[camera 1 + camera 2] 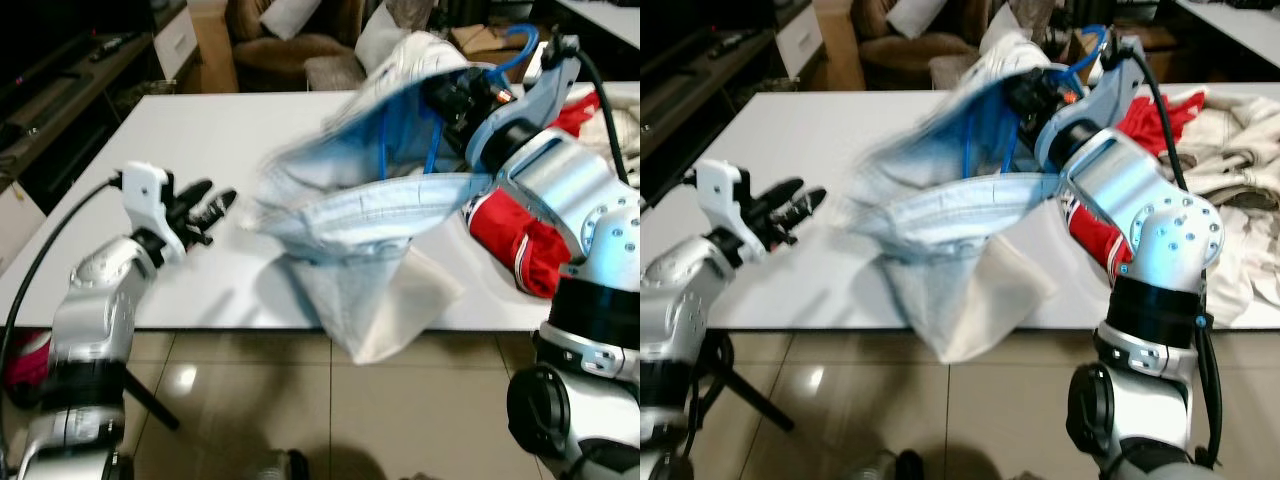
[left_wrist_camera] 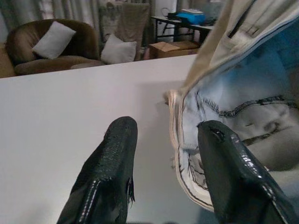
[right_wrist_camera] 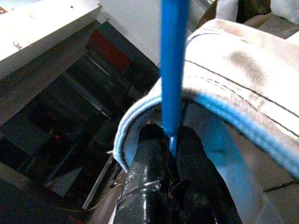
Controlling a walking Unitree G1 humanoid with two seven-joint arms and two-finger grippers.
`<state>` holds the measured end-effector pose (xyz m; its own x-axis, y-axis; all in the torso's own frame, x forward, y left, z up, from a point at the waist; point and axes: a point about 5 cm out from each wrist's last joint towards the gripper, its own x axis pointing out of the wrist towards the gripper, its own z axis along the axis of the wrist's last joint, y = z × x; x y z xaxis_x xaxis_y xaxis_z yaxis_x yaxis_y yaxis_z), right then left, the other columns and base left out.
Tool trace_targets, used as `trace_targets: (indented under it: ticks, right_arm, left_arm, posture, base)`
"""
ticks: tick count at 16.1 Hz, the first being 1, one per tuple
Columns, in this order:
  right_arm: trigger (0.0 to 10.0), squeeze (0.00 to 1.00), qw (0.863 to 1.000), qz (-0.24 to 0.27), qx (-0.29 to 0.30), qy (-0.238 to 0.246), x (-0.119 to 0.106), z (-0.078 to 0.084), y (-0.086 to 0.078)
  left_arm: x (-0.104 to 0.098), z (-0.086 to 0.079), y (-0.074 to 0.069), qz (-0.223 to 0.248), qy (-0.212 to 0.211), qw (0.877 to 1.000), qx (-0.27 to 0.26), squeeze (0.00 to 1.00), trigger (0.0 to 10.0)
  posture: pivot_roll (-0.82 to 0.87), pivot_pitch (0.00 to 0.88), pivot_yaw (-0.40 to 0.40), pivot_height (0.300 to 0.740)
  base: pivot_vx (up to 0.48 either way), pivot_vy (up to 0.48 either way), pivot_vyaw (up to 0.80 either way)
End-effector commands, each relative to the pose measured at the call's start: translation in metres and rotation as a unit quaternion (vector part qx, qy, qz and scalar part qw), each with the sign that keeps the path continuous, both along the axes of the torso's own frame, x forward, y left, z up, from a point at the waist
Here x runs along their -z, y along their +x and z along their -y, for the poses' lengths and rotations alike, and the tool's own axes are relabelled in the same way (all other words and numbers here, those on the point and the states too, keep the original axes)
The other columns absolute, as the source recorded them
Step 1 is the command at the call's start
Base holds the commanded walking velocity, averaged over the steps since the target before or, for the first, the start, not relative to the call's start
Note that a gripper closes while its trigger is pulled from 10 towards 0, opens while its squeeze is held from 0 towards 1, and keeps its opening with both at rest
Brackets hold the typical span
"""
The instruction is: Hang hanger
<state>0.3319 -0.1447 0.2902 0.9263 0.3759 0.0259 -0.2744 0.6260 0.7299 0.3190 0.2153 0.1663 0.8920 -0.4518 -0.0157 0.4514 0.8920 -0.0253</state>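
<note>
Right gripper [image 3: 170, 140] clamped on blue hanger [image 3: 174, 65], blurred garment [image 1: 370, 215] draped, left gripper [image 2: 168, 135] apart

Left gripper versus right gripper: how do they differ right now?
The left gripper is open and holds nothing; the right gripper is shut on the blue hanger. The left hovers low over the white table beside the pale blue garment; the right is raised, carrying that garment. Both have two black fingers.

R tool [image 3: 170, 144] clamped, raised; L tool [image 1: 205, 212] spread.
</note>
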Motion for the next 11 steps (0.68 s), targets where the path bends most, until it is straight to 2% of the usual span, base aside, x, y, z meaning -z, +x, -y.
trace_targets:
  ticks: [1, 3, 4, 5, 6, 8, 9, 11]
  right_arm:
    - [10.0, 0.00, 0.999, 0.029, -0.013, 0.004, -0.011, 0.000, -0.004]
    - [10.0, 0.00, 1.000, 0.027, -0.014, 0.002, -0.009, -0.001, -0.004]
    - [10.0, 0.00, 1.000, 0.026, -0.015, 0.002, -0.008, -0.001, -0.003]
    - [10.0, 0.00, 1.000, 0.025, -0.014, 0.002, -0.007, -0.002, -0.003]
    - [10.0, 0.00, 1.000, 0.025, -0.014, 0.002, -0.007, -0.002, -0.003]
    - [10.0, 0.00, 0.999, 0.030, -0.015, 0.001, -0.008, -0.002, -0.005]
    - [10.0, 0.00, 0.999, 0.040, -0.029, -0.004, -0.009, -0.004, -0.010]
    - [10.0, 0.00, 0.997, 0.054, -0.062, -0.016, -0.007, -0.010, -0.020]
  left_arm:
    - [-0.007, 0.005, -0.002, 0.003, -0.002, 1.000, 0.006, 0.00, 10.0]
    - [-0.018, 0.009, -0.003, 0.008, -0.044, 0.999, 0.018, 0.00, 10.0]
    - [-0.027, 0.012, -0.005, 0.011, -0.067, 0.997, 0.026, 0.00, 10.0]
    - [-0.037, 0.015, -0.008, 0.016, -0.085, 0.996, 0.036, 0.08, 10.0]
    - [-0.040, 0.015, -0.009, 0.018, -0.086, 0.995, 0.037, 0.08, 10.0]
    - [-0.040, 0.012, -0.011, 0.020, -0.072, 0.997, 0.031, 0.06, 10.0]
    - [-0.038, 0.010, -0.017, 0.015, -0.063, 0.998, 0.027, 0.05, 10.0]
    - [-0.027, 0.009, -0.032, -0.007, -0.050, 0.998, 0.024, 0.05, 10.0]
  posture:
    - [-0.10, 0.000, 0.070, 0.740]
    - [-0.10, 0.000, 0.070, 0.740]
    - [-0.10, 0.000, 0.074, 0.740]
    - [-0.10, 0.000, 0.080, 0.740]
    - [-0.10, 0.000, 0.080, 0.740]
    - [-0.10, 0.000, 0.092, 0.740]
    - [-0.10, 0.000, 0.102, 0.740]
    - [-0.10, 0.000, 0.106, 0.740]
  base:
    - [0.000, -0.375, 0.00]
    - [0.000, -0.321, 0.00]
    - [0.000, 0.000, 0.00]
    - [0.000, 0.000, 0.00]
    - [0.000, 0.000, 0.00]
    - [0.000, -0.356, 0.00]
    - [0.000, -0.480, 0.00]
    - [0.000, -0.480, 0.80]
